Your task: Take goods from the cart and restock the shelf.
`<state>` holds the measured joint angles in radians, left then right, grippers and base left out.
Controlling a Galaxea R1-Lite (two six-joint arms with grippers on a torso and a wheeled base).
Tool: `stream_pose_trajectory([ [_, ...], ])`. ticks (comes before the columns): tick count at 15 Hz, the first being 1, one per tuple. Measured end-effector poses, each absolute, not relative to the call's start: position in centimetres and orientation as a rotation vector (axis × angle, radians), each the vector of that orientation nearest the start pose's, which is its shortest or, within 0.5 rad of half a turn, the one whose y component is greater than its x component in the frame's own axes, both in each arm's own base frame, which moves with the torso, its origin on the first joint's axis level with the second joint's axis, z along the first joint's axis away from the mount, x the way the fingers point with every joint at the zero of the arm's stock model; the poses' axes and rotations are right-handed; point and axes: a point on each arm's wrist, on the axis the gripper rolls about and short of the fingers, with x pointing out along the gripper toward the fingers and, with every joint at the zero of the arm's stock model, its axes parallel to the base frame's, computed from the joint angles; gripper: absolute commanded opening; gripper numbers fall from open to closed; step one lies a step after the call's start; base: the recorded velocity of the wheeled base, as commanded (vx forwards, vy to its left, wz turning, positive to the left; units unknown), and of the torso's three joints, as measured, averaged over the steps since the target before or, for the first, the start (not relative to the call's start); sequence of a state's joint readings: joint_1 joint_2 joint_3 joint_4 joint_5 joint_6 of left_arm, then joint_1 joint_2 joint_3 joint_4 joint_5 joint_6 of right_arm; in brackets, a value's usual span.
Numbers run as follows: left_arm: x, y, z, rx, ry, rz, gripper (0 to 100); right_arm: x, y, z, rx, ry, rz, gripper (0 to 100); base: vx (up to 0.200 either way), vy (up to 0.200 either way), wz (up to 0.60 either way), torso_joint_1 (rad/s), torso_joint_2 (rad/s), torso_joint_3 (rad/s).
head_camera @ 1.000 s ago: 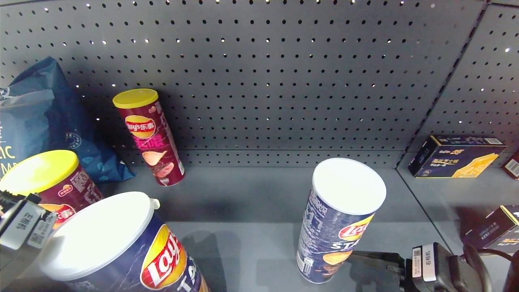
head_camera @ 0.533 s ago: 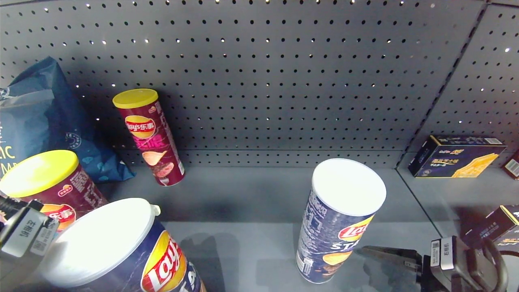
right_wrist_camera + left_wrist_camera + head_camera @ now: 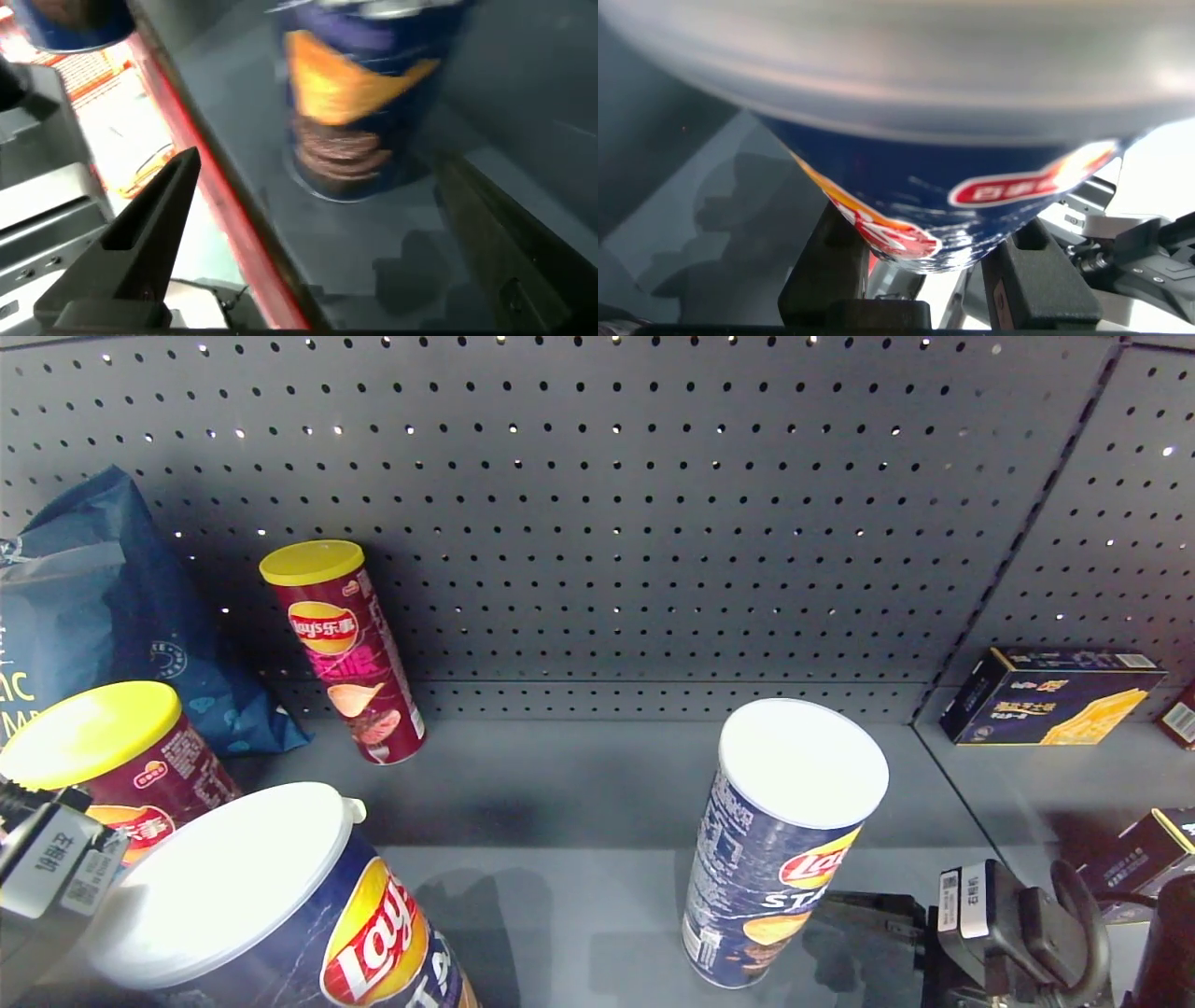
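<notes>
My left gripper (image 3: 929, 280) is shut on a dark blue chips can with a white lid (image 3: 271, 905), held up in the air at the front left of the grey shelf (image 3: 579, 803); its fingers (image 3: 831, 271) clamp the can's lower body (image 3: 943, 187). A second blue can (image 3: 780, 840) stands upright on the shelf toward the right. Just right of that can's base is my right gripper (image 3: 864, 919), open. In the right wrist view the standing can (image 3: 360, 112) sits ahead of the spread right gripper (image 3: 322, 168).
Two red cans with yellow lids (image 3: 341, 649) (image 3: 121, 756) and a blue bag (image 3: 84, 607) stand at the left. Dark boxes (image 3: 1050, 695) (image 3: 1134, 859) lie beyond the divider at the right. A pegboard wall (image 3: 653, 523) closes the back. The shelf's red front edge (image 3: 215, 205) runs beneath my right gripper.
My right gripper drew back to the right, then returned close to the standing can's base. The can held on the left dipped slightly and rose again.
</notes>
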<state>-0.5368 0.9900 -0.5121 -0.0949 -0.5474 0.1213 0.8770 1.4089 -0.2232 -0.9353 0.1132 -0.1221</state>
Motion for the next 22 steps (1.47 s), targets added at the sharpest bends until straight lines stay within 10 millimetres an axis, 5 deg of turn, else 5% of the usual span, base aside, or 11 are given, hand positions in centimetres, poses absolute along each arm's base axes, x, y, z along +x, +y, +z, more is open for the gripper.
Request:
stream_pose_trajectory([
  [22,9.5,-7.0,20.1,0.105,0.334,-1.092,0,11.1,14.4,13.7,-0.205,0.164,1.028,100,0.0,0.0,0.0,0.0,0.0,0.0],
])
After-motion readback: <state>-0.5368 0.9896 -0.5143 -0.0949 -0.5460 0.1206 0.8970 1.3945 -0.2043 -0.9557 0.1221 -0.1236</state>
